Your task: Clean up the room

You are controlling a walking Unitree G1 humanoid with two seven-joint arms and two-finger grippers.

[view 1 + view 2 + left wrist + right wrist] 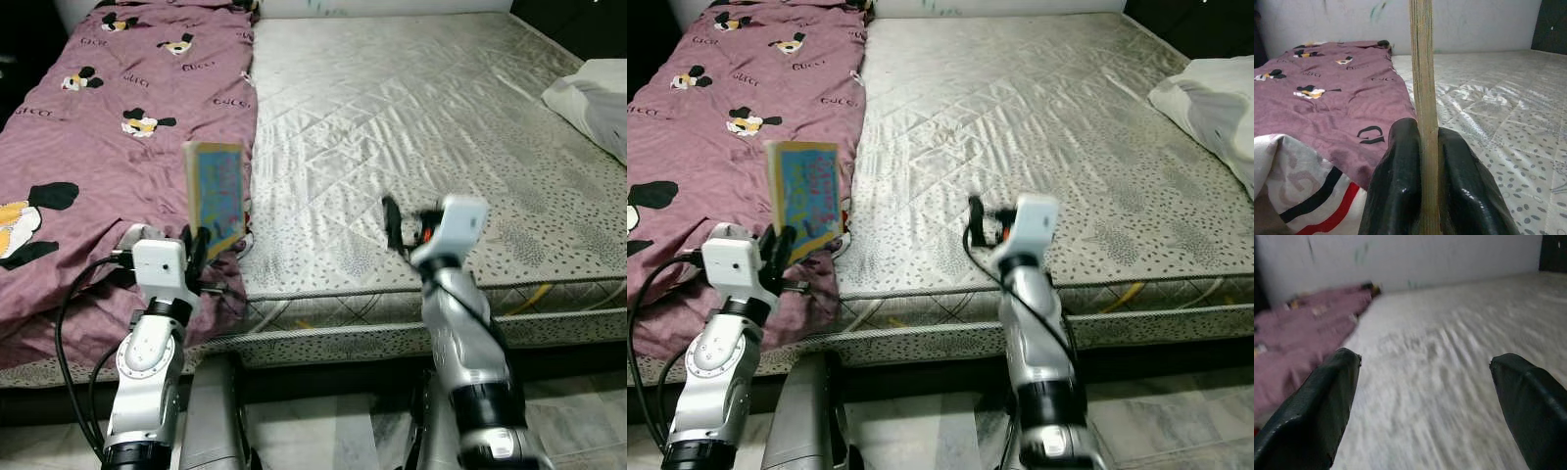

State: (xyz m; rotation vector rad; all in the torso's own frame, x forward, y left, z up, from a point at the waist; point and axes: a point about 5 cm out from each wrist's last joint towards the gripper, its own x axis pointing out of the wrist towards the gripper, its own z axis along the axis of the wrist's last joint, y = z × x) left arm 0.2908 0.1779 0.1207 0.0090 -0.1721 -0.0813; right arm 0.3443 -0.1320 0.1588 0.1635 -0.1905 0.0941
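1. One thin, flat book with a light blue cover and pale yellow edge (216, 194) stands upright above the near edge of the bed, over the border between the blanket and the bare mattress.
2. Its cover carries small coloured print too fine to read; in the left wrist view the book (1424, 98) appears edge-on as a narrow tan strip of pages.
3. The left tool (199, 245) pinches the book's lower edge, its two black fingers (1396, 186) pressed against either side of it.
4. The right tool (1425, 396) hovers over the near part of the mattress, its fingers spread wide with nothing between them.
5. A mauve blanket printed with black-and-yellow cartoon figures and lettering (108, 147) covers the left part of the bed.
6. The grey quilted mattress with a dotted pattern (411, 127) lies bare beside it.
7. A white pillow (593, 98) rests at the mattress's far right edge.
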